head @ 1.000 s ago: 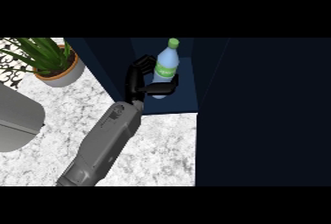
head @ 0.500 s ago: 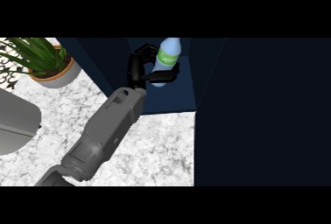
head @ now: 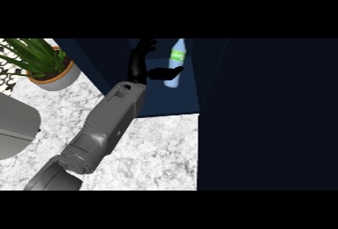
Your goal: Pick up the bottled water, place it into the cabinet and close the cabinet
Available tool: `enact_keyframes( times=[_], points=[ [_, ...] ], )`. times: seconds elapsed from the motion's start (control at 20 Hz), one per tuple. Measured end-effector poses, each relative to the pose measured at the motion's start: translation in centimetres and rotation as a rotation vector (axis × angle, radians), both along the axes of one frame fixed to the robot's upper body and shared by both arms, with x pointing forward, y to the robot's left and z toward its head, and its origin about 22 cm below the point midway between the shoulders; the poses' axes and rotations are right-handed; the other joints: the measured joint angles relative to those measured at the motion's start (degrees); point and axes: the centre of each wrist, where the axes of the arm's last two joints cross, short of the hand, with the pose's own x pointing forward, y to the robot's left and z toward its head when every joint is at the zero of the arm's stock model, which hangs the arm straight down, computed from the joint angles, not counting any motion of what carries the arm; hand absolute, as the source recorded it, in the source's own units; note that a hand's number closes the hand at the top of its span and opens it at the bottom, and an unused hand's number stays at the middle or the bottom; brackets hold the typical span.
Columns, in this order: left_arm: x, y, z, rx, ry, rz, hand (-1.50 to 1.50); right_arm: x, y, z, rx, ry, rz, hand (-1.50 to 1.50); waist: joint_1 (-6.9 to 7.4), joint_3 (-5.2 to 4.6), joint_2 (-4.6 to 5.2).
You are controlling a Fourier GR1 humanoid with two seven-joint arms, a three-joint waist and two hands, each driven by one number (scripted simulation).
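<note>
Opened wide, my left hand [head: 139,66] has released the bottled water [head: 175,65], upright in the cabinet [head: 165,105] at its 3 o'clock. Probably light, slick: regrasp mid-body.

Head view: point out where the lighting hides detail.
Head view: the cabinet at right is near black, no detail; in its recess the black left hand nearly merges with the shade, while the bottled water reads bright; the counter and plant are evenly lit.
</note>
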Motion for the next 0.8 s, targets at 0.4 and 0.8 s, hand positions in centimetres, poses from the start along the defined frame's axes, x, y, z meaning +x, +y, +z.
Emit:
enact_keyframes(
  times=[0.4, 0.8],
  points=[
    [0.5, -0.3, 0.7, 0.003, -0.037, -0.019, -1.5, -0.2, 0.3, -0.3, 0.026, -0.005, 0.011, -1.5, -0.34, -0.02, 0.1],
    [0.6, -1.0, 1.6, -0.087, -0.162, -0.118, -1.5, 0.2, 0.0, 0.1, 0.009, -0.019, 0.002, -1.5, 0.51, -0.01, -0.25]
  ],
)
